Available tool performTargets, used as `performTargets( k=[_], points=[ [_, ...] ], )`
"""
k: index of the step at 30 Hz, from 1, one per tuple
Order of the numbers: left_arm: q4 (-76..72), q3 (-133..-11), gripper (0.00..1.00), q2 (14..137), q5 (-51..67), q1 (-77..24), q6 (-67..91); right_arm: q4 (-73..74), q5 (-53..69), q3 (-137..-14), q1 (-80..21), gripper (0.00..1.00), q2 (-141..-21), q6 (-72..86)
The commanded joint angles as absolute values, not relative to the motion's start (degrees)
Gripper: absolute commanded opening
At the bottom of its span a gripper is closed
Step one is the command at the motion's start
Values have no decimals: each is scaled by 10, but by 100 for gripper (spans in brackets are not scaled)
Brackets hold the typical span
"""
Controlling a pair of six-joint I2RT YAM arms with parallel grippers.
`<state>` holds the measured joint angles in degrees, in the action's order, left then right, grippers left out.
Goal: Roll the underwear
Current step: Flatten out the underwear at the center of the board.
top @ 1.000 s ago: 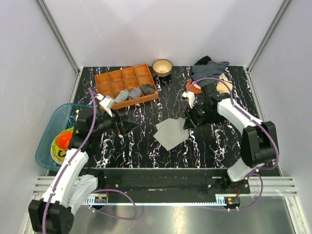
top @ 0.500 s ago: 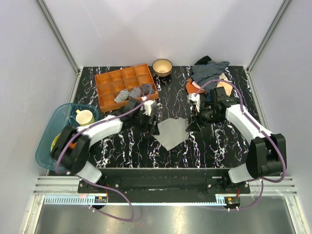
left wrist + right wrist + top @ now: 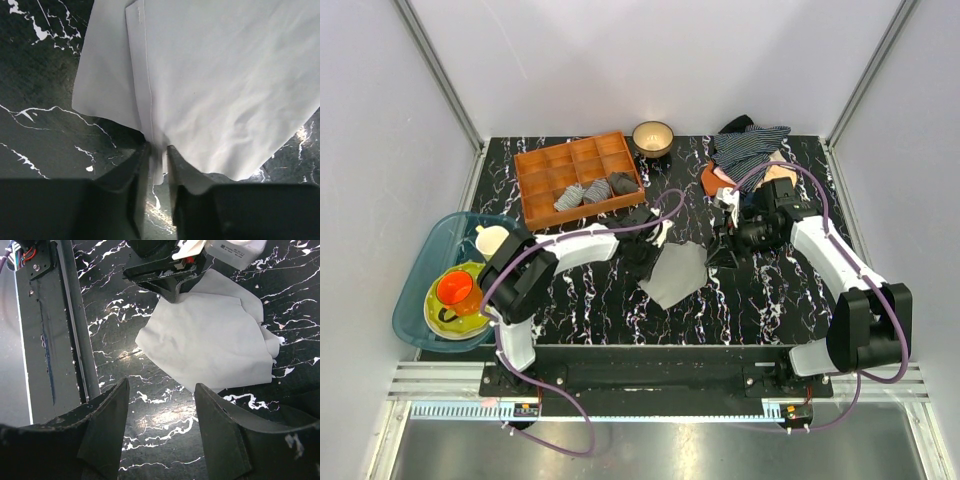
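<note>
The underwear (image 3: 680, 272) is a plain grey cloth lying flat in the middle of the black marbled table, also seen in the left wrist view (image 3: 215, 85) and the right wrist view (image 3: 210, 335). My left gripper (image 3: 646, 262) is at its left edge, and its jaws (image 3: 157, 150) are shut on a pinch of the hem. My right gripper (image 3: 722, 256) hovers at the cloth's right side. It stands open (image 3: 160, 387) with only bare table between its fingers, just short of the cloth's edge.
An orange compartment tray (image 3: 535, 165) at the back left holds several rolled garments (image 3: 585, 193). A bowl (image 3: 653, 135) stands to the right of it. A striped and black clothes pile (image 3: 750, 145) lies at the back right. A teal tub (image 3: 415, 285) with cups sits at the left edge.
My left arm swung in from the left side to the underwear and closed its jaws on the cloth's left edge. My right gripper rose slightly, still open.
</note>
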<state>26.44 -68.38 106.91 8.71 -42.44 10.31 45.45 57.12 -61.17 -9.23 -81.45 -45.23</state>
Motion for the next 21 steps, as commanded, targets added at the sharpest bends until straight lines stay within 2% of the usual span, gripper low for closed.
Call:
performTargets(
  k=[1, 3, 8, 13, 14, 15, 16, 20, 21],
  points=[
    [311, -707, 8, 1063, 58, -432, 95, 465, 597, -623, -83, 64, -795, -462],
    [311, -710, 0, 1030, 59, -439, 98, 468, 601, -626, -73, 64, -793, -462],
    [312, -752, 0, 965, 145, -464, 114, 469, 606, -629, -39, 64, -780, -456],
    [230, -745, 0, 971, 308, -541, 180, 470, 606, -632, -4, 64, -763, -451],
    [209, -736, 2, 986, 325, -571, 194, 470, 606, -632, 15, 64, -758, -450],
    [166, -714, 9, 995, 342, -585, 221, 471, 606, -633, 25, 64, -755, -450],
    [144, -704, 23, 1004, 348, -598, 234, 470, 606, -631, 31, 64, -752, -451],
    [56, -658, 51, 991, 348, -617, 277, 470, 605, -628, 47, 64, -747, -450],
    [41, -652, 64, 974, 339, -616, 276, 469, 603, -628, 47, 64, -747, -449]
  ],
)
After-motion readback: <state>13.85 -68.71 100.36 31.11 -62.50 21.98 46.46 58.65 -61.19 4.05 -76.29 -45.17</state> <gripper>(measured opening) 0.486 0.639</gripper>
